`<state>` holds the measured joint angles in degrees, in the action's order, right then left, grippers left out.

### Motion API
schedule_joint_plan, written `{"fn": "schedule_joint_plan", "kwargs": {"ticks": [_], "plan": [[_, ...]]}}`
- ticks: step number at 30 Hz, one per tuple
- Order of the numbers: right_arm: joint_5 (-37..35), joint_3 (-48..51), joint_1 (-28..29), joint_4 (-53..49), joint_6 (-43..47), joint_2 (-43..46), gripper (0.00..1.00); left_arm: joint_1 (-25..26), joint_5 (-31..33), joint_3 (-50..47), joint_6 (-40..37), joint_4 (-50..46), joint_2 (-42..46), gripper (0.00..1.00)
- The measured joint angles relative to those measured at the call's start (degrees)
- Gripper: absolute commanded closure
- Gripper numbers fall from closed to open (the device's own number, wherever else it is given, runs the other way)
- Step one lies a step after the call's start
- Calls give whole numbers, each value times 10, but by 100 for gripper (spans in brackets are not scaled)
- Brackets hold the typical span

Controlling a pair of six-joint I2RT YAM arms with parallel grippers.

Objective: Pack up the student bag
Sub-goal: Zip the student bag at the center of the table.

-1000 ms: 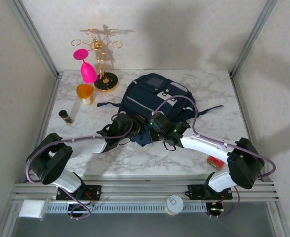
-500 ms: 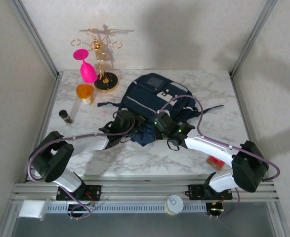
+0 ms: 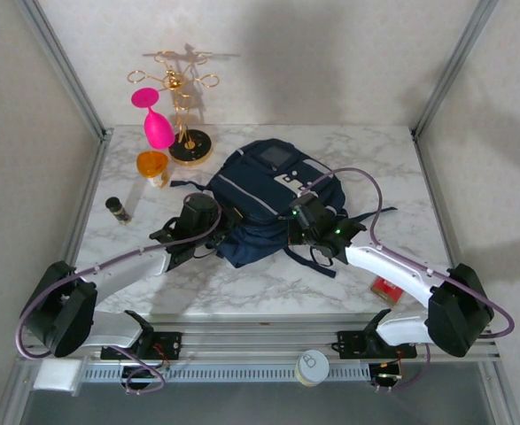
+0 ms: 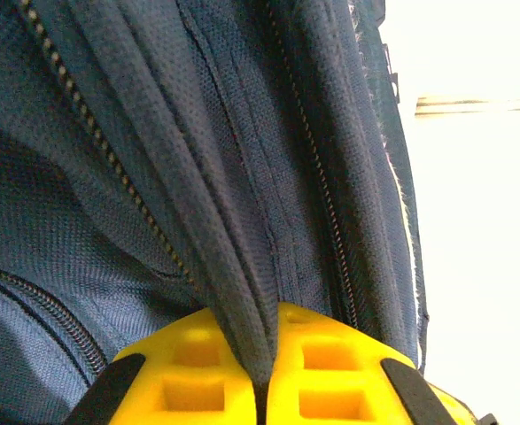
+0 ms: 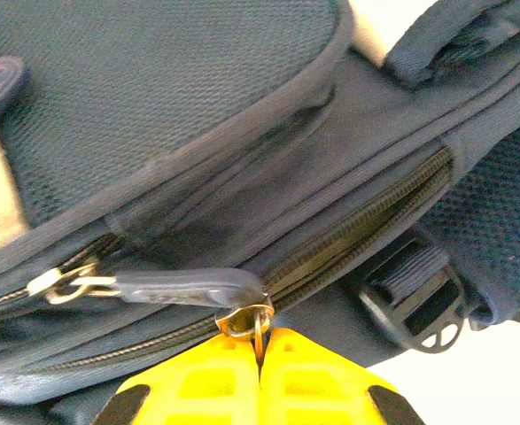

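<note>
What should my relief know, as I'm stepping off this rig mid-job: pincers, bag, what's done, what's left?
Left pincer: shut on a fold of the student bag, next to a zipper track.
Right pincer: shut on the bag's metal zipper ring.
Bag: lying mid-table between both arms.
Done: both grips are set on the bag.
Left: likely running the zipper, then loading. What is inside cannot be told. A small red object lies at the table's near right edge.
</note>
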<state>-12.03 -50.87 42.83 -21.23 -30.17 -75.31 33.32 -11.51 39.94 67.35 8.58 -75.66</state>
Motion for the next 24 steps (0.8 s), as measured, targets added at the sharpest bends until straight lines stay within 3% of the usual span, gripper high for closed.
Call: {"fn": "schedule_joint_plan", "kwargs": {"ticks": [10, 15, 18, 24], "plan": [[47, 0, -89, 8, 15, -20, 100, -10, -12, -3, -33, -28, 16, 100], [81, 0, -98, 11, 28, -19, 100, -16, -14, 0, -55, -36, 11, 98], [108, 2, -101, 10, 37, 0, 69, -23, -14, 17, -75, -54, -8, 80], [123, 3, -112, -13, 38, 66, 49, -25, 5, 26, -90, -60, -14, 77]]}}
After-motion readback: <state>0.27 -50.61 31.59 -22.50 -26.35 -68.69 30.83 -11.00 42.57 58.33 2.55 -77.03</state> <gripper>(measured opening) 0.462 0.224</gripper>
